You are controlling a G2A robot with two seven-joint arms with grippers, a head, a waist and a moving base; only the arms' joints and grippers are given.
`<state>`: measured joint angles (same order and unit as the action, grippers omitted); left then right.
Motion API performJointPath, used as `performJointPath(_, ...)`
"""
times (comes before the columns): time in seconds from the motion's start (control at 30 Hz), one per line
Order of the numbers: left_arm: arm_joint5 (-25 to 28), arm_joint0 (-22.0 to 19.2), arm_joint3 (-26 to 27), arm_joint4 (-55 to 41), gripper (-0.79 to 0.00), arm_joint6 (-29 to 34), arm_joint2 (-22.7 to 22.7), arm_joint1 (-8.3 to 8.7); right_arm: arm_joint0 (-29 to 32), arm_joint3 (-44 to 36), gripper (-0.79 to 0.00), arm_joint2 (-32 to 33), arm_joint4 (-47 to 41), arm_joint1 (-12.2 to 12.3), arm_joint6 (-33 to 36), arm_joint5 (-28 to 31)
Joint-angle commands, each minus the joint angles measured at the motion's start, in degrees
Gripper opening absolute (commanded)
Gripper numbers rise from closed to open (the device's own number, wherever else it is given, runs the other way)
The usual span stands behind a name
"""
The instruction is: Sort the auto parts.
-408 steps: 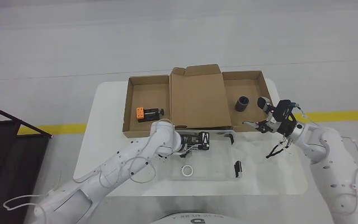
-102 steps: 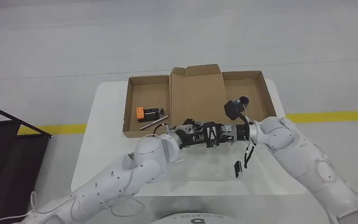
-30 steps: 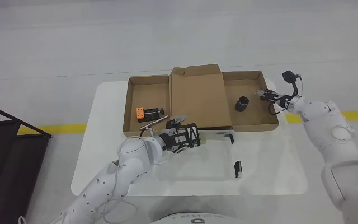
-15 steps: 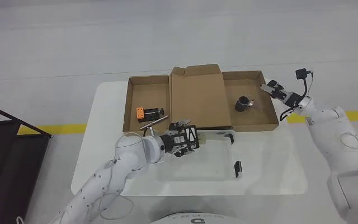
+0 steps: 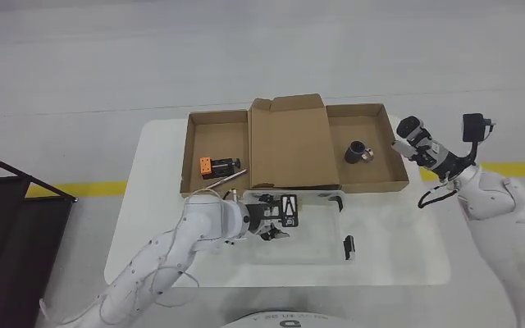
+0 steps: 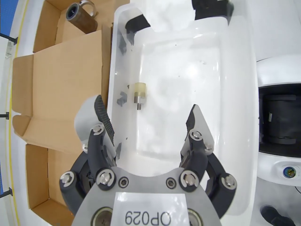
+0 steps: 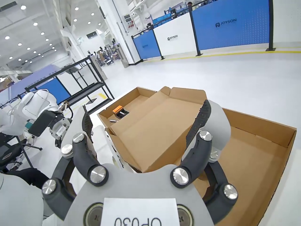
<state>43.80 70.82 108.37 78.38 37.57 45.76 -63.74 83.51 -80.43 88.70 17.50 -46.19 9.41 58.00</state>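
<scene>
Clear tray [image 6: 249,83]: left tool [image 6: 146,108] open, empty, above | right tool [image 7: 146,108] open, empty, beside cardboard box [image 7: 254,139]

the box [image 5: 291,152] is brown, the block [image 5: 206,166] orange, the cylinder [image 5: 355,152] dark.

A white paper label [image 6: 147,217] bearing a short upside-down code sits on the grey metal plate [image 6: 103,203] behind the left claw [image 6: 145,105], at bottom centre. A second white label [image 7: 140,212] sits likewise behind the right claw [image 7: 146,108]. Blue and white partition panels [image 7: 225,24], upper right in that view, carry a logo.
</scene>
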Motion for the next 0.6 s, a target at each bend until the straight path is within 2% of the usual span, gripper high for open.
performJointPath(0.0, -0.5, -2.0, -1.9, 0.0, -0.095, 1.1, -3.4, -0.92, 1.3, -1.1, 0.000, 0.4, 1.9, 0.1, -2.1, 0.0)
performJointPath(0.13, 0.1, -6.0, -6.5, -1.9, -0.114, 4.7, -8.3, -2.70, 2.6, -2.0, 0.000, 0.5, 4.3, 0.4, -5.0, 0.0)
performJointPath(0.27, -0.8, -9.4, -10.1, -6.7, -0.145, 8.5, -10.5, -4.20, 3.0, -2.2, 0.000, 0.2, 6.0, 0.8, -7.2, 0.0)
performJointPath(0.4, -2.3, -11.2, -11.9, -8.2, -0.182, 10.4, -11.8, -5.09, 3.1, -2.2, 0.000, 0.1, 6.3, 0.9, -7.7, 0.0)
performJointPath(0.57, -3.6, -12.4, -13.9, -6.6, -0.185, 10.0, -13.2, -5.79, 3.1, -2.2, 0.000, 0.1, 6.3, 0.9, -7.7, 0.0)
